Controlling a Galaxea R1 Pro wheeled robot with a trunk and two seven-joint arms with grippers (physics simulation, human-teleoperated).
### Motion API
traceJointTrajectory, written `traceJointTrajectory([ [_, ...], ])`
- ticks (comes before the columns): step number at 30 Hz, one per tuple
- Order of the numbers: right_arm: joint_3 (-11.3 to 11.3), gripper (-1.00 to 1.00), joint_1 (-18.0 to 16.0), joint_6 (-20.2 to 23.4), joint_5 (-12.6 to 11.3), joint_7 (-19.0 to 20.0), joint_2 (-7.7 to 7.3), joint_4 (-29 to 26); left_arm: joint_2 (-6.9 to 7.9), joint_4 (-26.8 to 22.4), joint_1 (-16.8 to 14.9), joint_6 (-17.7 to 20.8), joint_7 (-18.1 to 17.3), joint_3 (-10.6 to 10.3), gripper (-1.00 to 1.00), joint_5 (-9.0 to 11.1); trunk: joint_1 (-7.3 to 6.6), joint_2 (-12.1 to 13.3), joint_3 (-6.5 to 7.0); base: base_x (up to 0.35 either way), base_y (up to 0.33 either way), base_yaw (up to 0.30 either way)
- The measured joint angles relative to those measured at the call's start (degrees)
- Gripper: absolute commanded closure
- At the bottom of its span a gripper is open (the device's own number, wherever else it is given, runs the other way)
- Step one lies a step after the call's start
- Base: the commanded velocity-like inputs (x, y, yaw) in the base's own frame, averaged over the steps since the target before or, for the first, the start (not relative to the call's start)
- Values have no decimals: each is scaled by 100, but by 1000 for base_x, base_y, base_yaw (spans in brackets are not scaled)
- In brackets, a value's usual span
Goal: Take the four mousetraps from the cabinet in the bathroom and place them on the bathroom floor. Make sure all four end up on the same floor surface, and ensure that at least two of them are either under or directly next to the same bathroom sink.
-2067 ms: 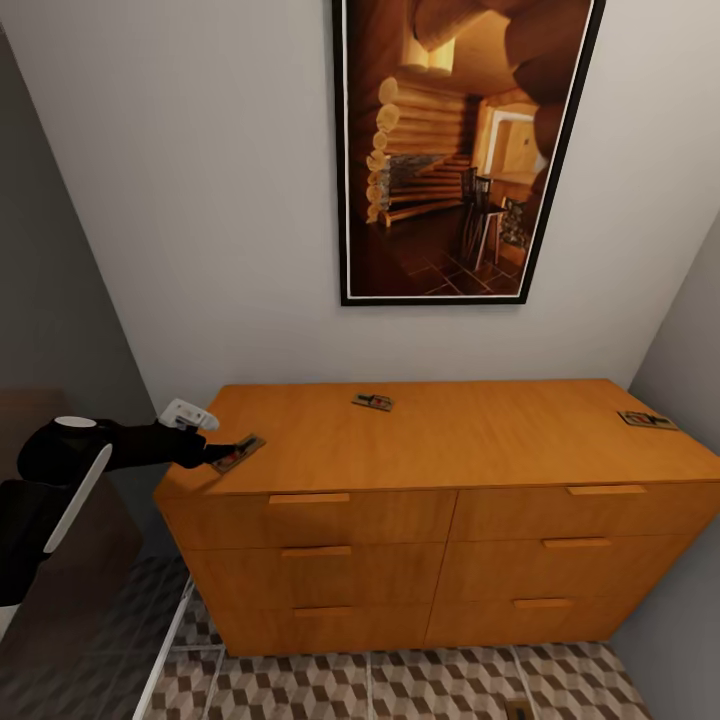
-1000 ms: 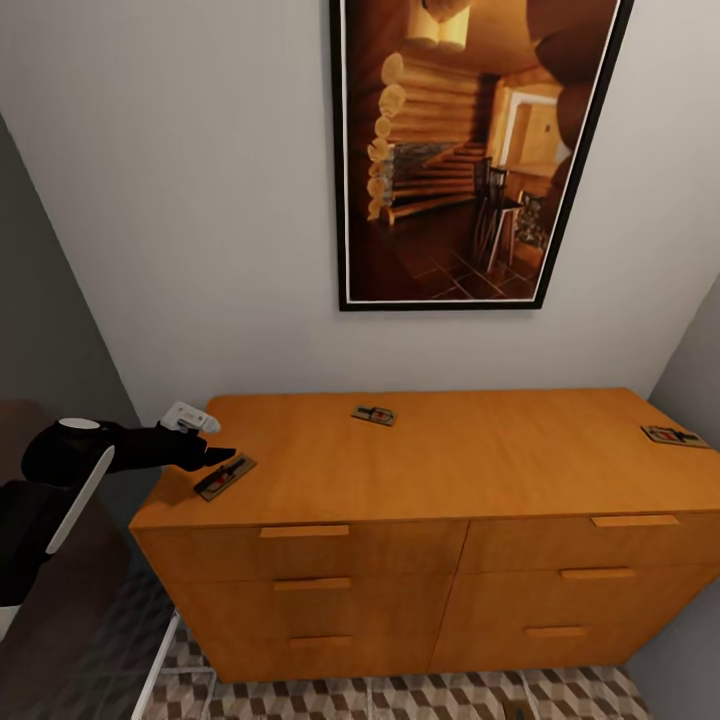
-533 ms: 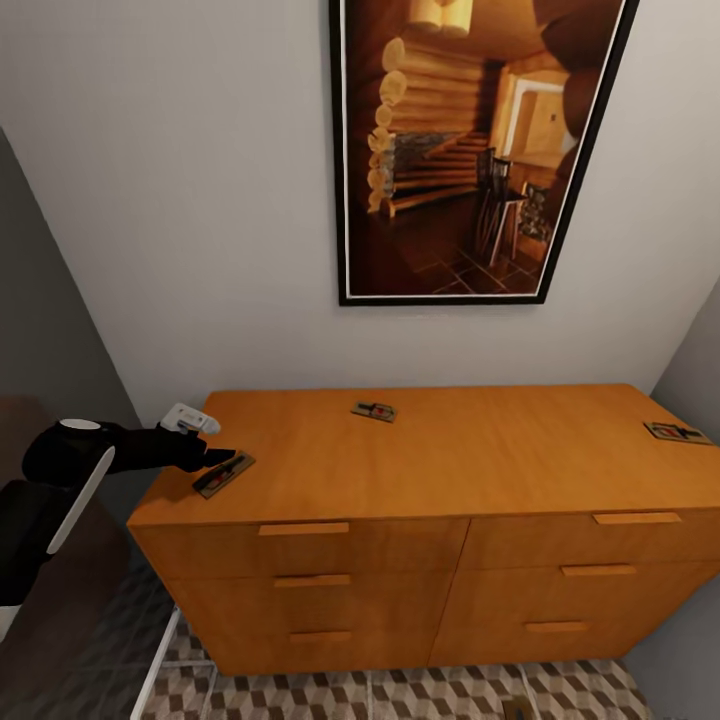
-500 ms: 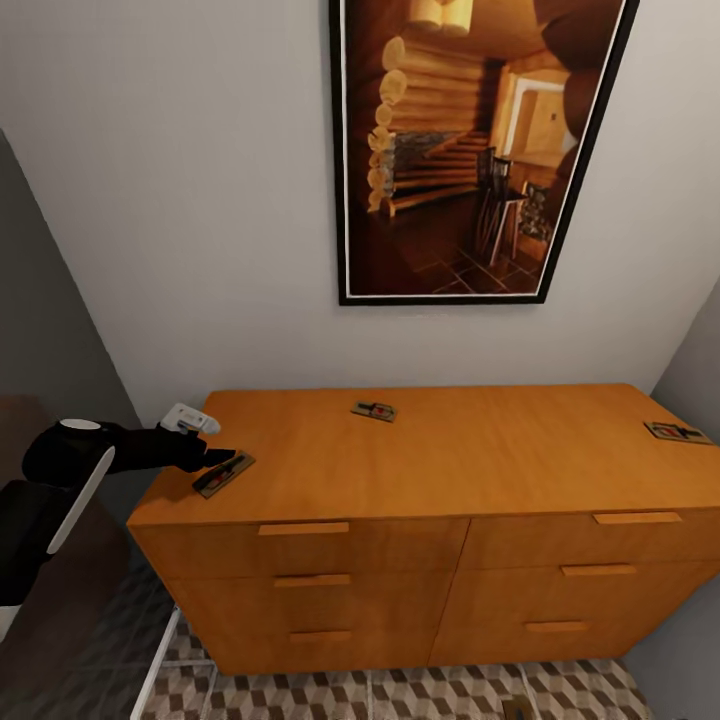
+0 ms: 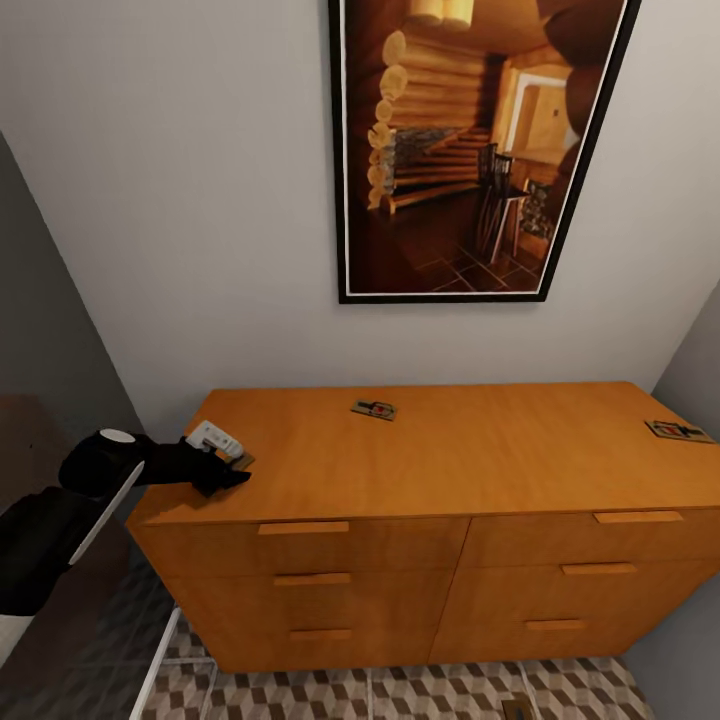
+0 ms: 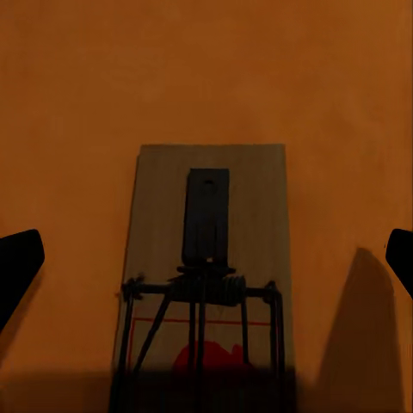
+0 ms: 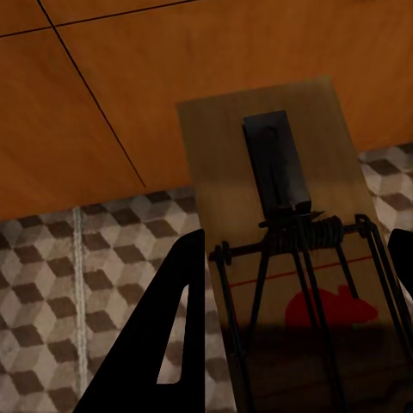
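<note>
Three mousetraps lie on the orange-brown cabinet. One mousetrap is at the back middle and another mousetrap is at the right end. The third mousetrap is at the front left corner, mostly covered by my left gripper. That gripper is open, with a fingertip on either side of the board. My right gripper is shut on a fourth mousetrap, held in front of the drawer fronts and above the cube-patterned floor.
A large dark-framed picture hangs on the white wall above the cabinet. A strip of patterned floor runs along the cabinet's foot, with a small tan piece at the view's bottom edge. Grey walls close in on both sides.
My left arm has moved right and down. Its gripper now sits over the front-left mousetrap, which lay just beyond the fingertips before. The other two traps have not moved.
</note>
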Motion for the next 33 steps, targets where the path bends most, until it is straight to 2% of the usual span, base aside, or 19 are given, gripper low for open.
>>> traceJointTrajectory([
  [5,0,100,0,3,0,0,0,0,0,-2,0,11,19,-47,-100,-183,0,0,0,0,0,0],
  [33,0,100,0,2,0,0,0,0,7,-9,-4,24,19,-59,-100,-194,-1,-1,1,0,0,0],
])
